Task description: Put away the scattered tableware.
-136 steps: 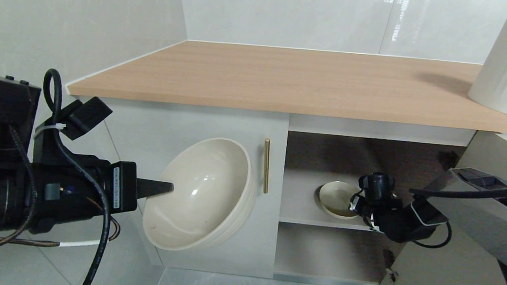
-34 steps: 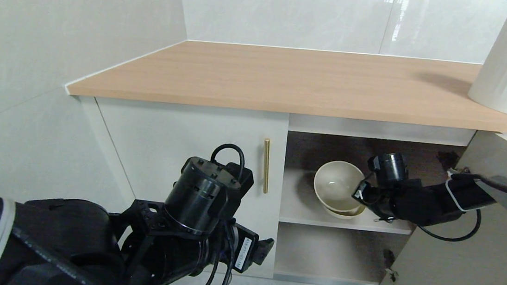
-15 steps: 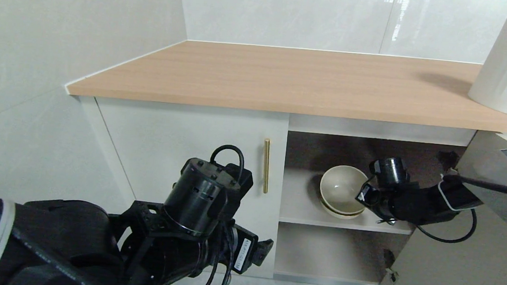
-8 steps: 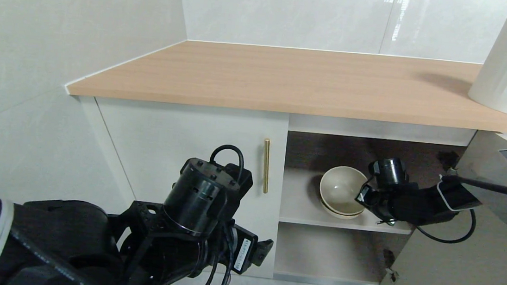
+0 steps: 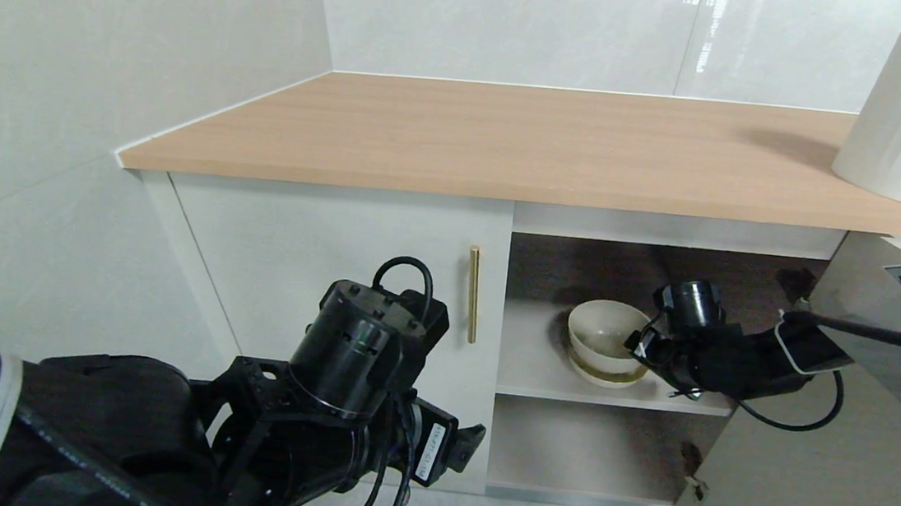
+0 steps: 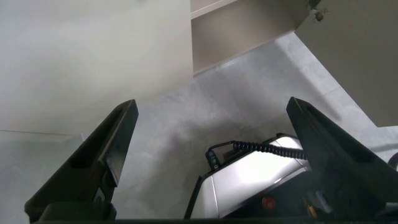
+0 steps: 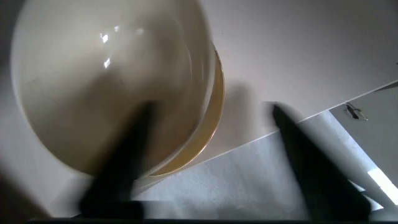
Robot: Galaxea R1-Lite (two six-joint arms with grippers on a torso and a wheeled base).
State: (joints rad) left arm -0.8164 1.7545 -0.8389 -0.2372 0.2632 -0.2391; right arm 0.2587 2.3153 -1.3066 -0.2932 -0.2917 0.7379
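Bowl (image 5: 604,334), cream: upright, nested on a yellowish dish (image 5: 605,376) on the upper shelf (image 5: 530,372) of the open cabinet under the counter (image 5: 511,143). Right pincer (image 5: 641,347): at the bowl's right rim, fingers apart, one over the inside and one outside; contact cannot be told. Left pincer (image 6: 210,106): low before the closed door (image 5: 335,250), fingers wide apart, nothing between them.

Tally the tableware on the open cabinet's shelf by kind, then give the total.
Bowls: 1, the cream bowl.
Shallow dishes: 1, the yellow-rimmed dish underneath it.
Total: 2.
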